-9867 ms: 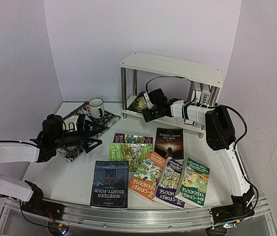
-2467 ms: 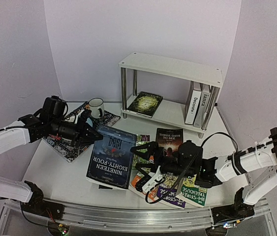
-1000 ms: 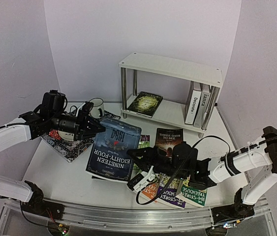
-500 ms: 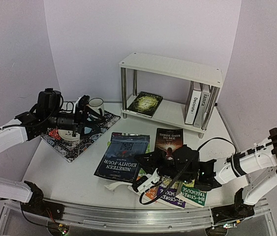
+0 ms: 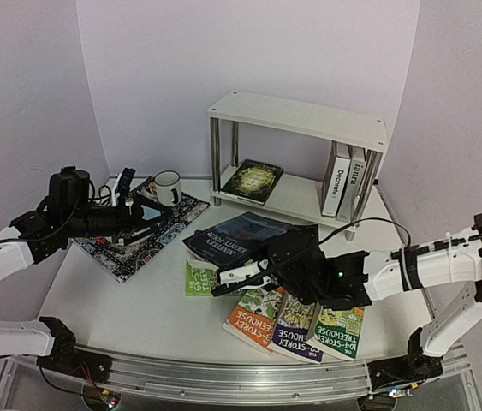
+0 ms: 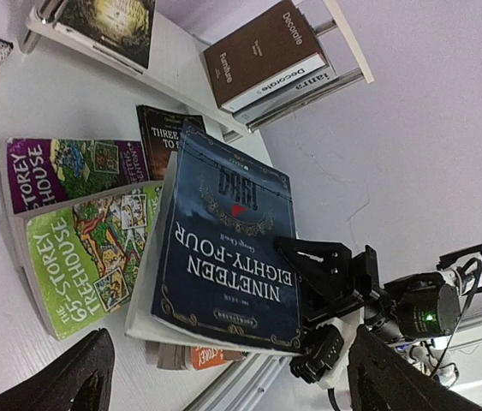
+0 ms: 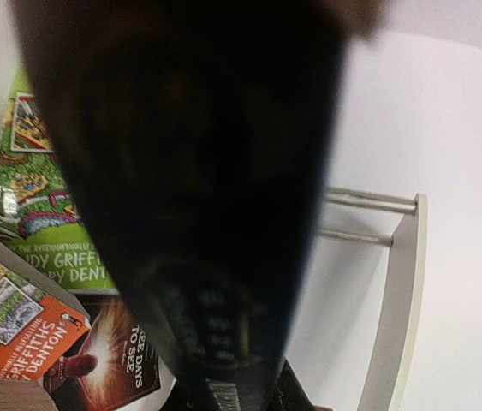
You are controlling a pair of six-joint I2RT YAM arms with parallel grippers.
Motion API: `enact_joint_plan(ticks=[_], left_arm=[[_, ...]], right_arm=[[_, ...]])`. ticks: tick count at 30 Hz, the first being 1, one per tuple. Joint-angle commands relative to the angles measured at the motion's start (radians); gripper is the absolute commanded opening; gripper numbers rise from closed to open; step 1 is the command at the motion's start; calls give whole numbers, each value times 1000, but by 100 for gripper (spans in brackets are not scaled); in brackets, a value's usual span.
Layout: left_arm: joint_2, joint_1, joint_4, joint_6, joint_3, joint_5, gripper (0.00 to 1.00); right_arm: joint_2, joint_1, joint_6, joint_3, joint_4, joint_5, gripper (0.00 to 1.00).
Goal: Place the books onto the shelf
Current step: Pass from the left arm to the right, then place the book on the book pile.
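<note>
Dark-blue Nineteen Eighty-Four book (image 5: pixel 241 235), tilted, clamped in right jaws; left jaws spread apart.

Right wrist view: the dark blue book (image 7: pixel 198 171) is blurred and cut off at the top. Top view: the green book (image 5: pixel 196 278) lies mostly hidden beneath it.

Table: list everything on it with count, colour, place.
Two-tier metal-legged shelf: one, white, back right.
Flat patterned book: one, dark, shelf's lower board.
Upright books: two, white and grey, lower board, right.
Nineteen Eighty-Four book: one, dark blue, held mid-table.
Three Days to See book: one, black, before shelf.
Cartoon paperbacks: five, light green, orange, dark green, two purple, centre and front.
Ceramic mug: one, white, on placemat.
Patterned placemat: one, dark, left.
Left claw: one, black-and-white, open above placemat.
Right claw: one, black-and-white, shut on Nineteen Eighty-Four book.
</note>
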Motion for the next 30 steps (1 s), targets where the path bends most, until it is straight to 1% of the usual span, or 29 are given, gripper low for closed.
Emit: enact_joint_plan(ticks=[1, 3, 7, 10, 15, 18, 21, 22, 25, 27, 30], left_arm=[[-85, -12, 19, 63, -38, -140, 95], [-93, -31, 25, 71, -53, -181, 94], [-89, -101, 61, 83, -72, -277, 92], [-88, -141, 101, 93, -85, -325, 91], [-111, -145, 152, 133, -93, -367, 91], [-125, -145, 214, 156, -103, -368, 91], [-114, -145, 290, 123, -110, -347, 91], [-103, -146, 308, 108, -110, -340, 91], [-52, -148, 343, 39, -109, -316, 90], [-25, -150, 352, -5, -105, -307, 90], [-14, -150, 359, -63, -111, -310, 90]], right_arm=[[54, 2, 140, 157, -65, 291, 0], [72, 2, 207, 226, -156, 330, 0], [88, 2, 416, 381, -423, 319, 0], [84, -1, 558, 486, -588, 251, 0], [83, -14, 735, 626, -804, 130, 0], [109, -22, 855, 718, -924, 129, 0], [170, -28, 1006, 832, -1055, 195, 0], [193, -28, 1057, 893, -1104, 215, 0], [249, -27, 1152, 983, -1224, 278, 0], [261, -27, 1170, 975, -1237, 374, 0], [262, -27, 1155, 906, -1213, 535, 0]])
